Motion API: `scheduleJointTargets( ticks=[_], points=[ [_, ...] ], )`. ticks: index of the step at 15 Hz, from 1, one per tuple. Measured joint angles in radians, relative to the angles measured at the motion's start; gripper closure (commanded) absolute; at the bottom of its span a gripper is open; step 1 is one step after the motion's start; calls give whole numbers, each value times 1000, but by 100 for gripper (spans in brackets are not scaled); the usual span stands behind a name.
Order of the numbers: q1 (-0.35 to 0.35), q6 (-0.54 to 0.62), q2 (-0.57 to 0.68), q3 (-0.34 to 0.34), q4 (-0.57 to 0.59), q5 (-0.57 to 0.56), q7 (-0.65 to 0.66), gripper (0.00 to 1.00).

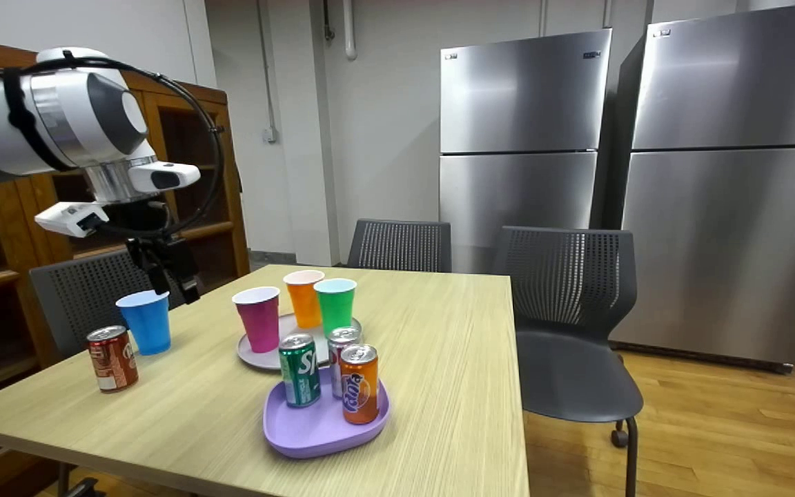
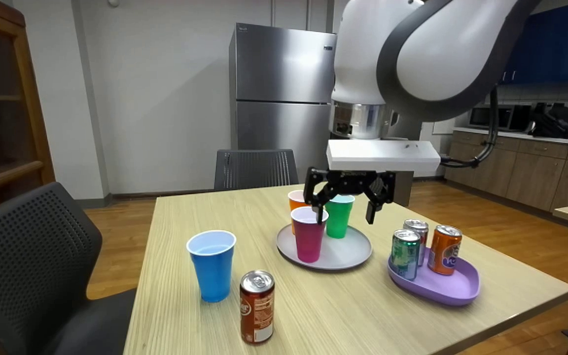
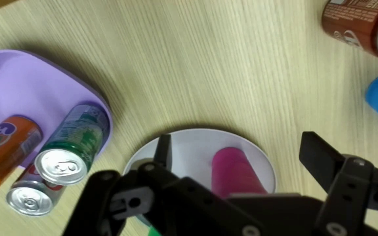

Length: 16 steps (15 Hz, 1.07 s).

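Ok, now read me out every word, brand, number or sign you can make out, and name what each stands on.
"Fanta": orange can.
"S", then seemingly "p": green can; the rest is turned away.
"er": dark red can; the word's start is turned away.
Too small or blurred: that can's fine print, the label of the silver can, the refrigerator badges and the lettering on the gripper.

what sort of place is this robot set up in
Likely a shared kitchen or break room, judging by two steel refrigerators, what looks like a microwave on a counter, and dark chairs around a table.
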Motion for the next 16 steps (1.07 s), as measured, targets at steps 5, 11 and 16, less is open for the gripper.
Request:
scheduleJointTargets(
  ticks=[5,11,16],
  points=[
    [44,-1,23,51,63,0,-55,0],
    [101,-7,118,74,166,0,-147,0],
    [146,-27,232,73,269,0,-261,0]
  ],
)
